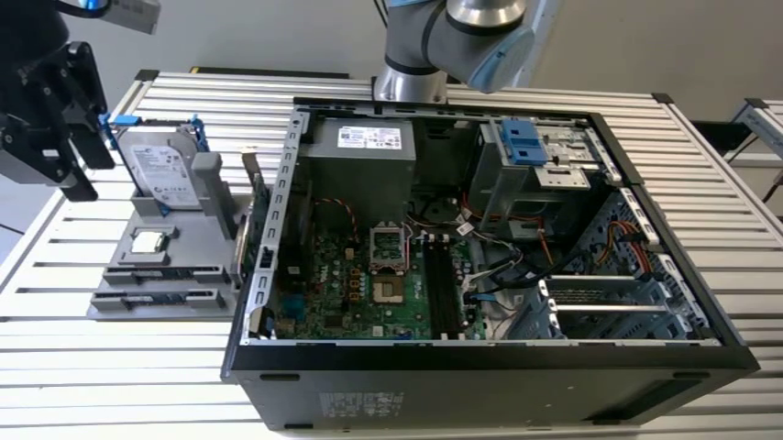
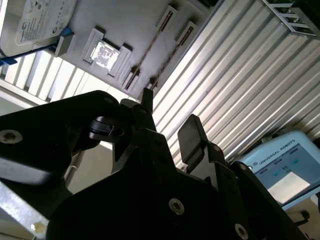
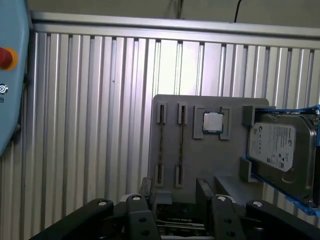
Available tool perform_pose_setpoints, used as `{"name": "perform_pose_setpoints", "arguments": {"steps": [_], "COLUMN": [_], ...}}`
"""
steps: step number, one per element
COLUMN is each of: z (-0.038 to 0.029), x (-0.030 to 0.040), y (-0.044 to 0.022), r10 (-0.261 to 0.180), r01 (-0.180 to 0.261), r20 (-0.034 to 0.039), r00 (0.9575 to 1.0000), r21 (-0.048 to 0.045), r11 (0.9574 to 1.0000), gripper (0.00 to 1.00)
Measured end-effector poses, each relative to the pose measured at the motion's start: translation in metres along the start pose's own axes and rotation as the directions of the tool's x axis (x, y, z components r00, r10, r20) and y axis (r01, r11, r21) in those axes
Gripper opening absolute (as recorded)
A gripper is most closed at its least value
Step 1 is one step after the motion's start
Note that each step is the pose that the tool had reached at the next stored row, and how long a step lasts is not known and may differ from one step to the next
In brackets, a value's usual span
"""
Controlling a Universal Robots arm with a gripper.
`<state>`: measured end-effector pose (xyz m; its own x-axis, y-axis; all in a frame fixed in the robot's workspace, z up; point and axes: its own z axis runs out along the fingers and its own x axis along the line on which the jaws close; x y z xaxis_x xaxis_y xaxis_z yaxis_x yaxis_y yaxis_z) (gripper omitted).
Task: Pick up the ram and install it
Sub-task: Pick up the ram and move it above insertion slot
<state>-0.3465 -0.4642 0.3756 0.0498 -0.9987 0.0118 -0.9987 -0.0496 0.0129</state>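
Exterior view: pick-up approach, nothing grasped; gripper (image 1: 71, 137) hangs high near the grey tray (image 1: 196, 252), which holds the ram (image 1: 165, 274), a CPU (image 1: 149, 242) and a hard drive (image 1: 165, 170); PC case (image 1: 490, 357) is open, its memory slots (image 1: 441, 284) look empty. Second wrist view: fingers (image 2: 192, 135) apart, bare. First wrist view: ram (image 3: 161, 145) on edge in its tray slot, twin stick (image 3: 180, 145) beside it; grasp likely needs jaws square across the thin edge

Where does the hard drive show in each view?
Exterior view: hard drive upright on the grey tray, exterior view's left of the computer case.
Second wrist view: hard drive beyond the claw.
First wrist view: hard drive at the grey tray's end.
Landmark: square chip.
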Motion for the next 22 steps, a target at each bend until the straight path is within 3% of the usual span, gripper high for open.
{"name": "perform_pose_setpoints", "arguments": {"steps": [22], "z": [0.0136], "x": [-0.0001], "y": [-0.0002], "r10": [0.000], "r01": [0.000], "r20": [-0.0001], "r00": [1.0000], "r21": [0.0000], "r11": [1.0000], "gripper": [1.00]}}
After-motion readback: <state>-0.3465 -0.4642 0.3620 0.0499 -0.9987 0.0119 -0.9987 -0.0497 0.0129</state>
